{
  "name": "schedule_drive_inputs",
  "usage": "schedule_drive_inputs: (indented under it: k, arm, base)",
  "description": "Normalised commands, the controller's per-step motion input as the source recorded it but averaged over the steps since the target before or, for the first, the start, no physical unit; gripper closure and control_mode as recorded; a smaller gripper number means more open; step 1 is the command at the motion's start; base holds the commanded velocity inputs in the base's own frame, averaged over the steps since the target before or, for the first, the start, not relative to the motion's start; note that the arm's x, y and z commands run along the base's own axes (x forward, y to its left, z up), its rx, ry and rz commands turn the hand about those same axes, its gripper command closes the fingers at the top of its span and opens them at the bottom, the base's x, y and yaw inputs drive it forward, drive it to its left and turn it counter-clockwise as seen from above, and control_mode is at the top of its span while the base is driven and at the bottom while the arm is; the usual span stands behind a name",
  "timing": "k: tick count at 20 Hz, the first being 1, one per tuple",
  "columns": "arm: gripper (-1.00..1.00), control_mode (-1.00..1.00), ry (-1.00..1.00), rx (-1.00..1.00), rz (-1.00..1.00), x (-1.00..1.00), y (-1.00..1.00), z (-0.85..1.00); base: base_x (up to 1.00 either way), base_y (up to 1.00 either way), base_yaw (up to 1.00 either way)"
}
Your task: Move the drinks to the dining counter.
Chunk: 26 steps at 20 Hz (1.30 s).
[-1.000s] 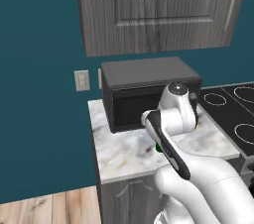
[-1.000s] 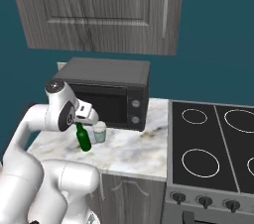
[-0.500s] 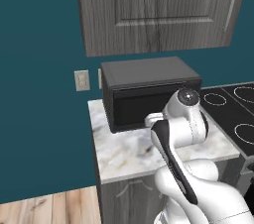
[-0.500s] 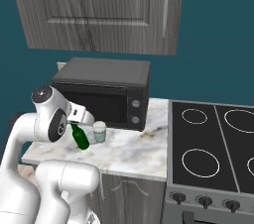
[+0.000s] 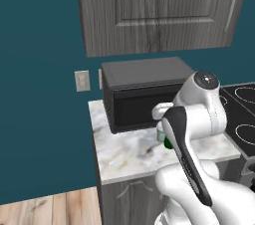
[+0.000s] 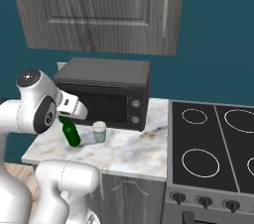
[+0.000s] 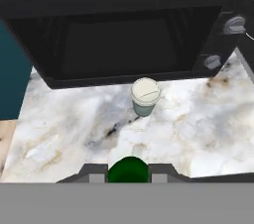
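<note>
A small dark-green bottle [image 6: 72, 135], one of the drinks, hangs tilted over the left part of the small marble worktop [image 6: 124, 151], left of a white cup [image 6: 99, 131]. My gripper [image 6: 63, 118] is shut on its neck. In the hand view the bottle's green body [image 7: 128, 169] sits between my fingertips [image 7: 97, 173], with the cup [image 7: 145, 95] beyond it in front of the microwave. From the left base view my arm hides most of the bottle; a sliver of green [image 5: 168, 144] shows. The dining counter is out of view.
A black microwave [image 6: 106, 91] stands at the back of the worktop under grey wall cabinets [image 6: 99, 10]. A black stovetop [image 6: 213, 141] adjoins on the right. The worktop's left edge drops off to a wood floor [image 5: 45, 209] beside the teal wall.
The arm has swung left in the right base view, carrying the green bottle away from the cup; the bottle now leans. The cup has stayed put.
</note>
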Motion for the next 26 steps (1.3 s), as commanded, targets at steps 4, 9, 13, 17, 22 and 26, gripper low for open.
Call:
schedule_drive_inputs:
  k: [4,9,13,17,22,26]
  arm:
    - [1.00,-1.00,0.00,0.00,0.00,-0.61,0.00,0.37]
    - [1.00,-1.00,0.00,0.00,0.00,-0.52,0.00,0.54]
    - [1.00,-1.00,0.00,0.00,0.00,-0.59,0.00,0.53]
    - [1.00,1.00,0.00,0.00,0.00,-0.30,0.08,0.25]
    - [1.00,1.00,0.00,0.00,0.00,0.00,0.00,0.00]
    - [1.00,1.00,0.00,0.00,0.00,0.00,0.00,0.00]
  base:
    - [0.00,0.00,0.00]
    - [0.00,0.00,0.00]
    - [0.00,0.00,0.00]
    - [-0.26,0.17,0.02]
    - [-0.24,0.47,0.47]
    - [0.00,0.24,0.95]
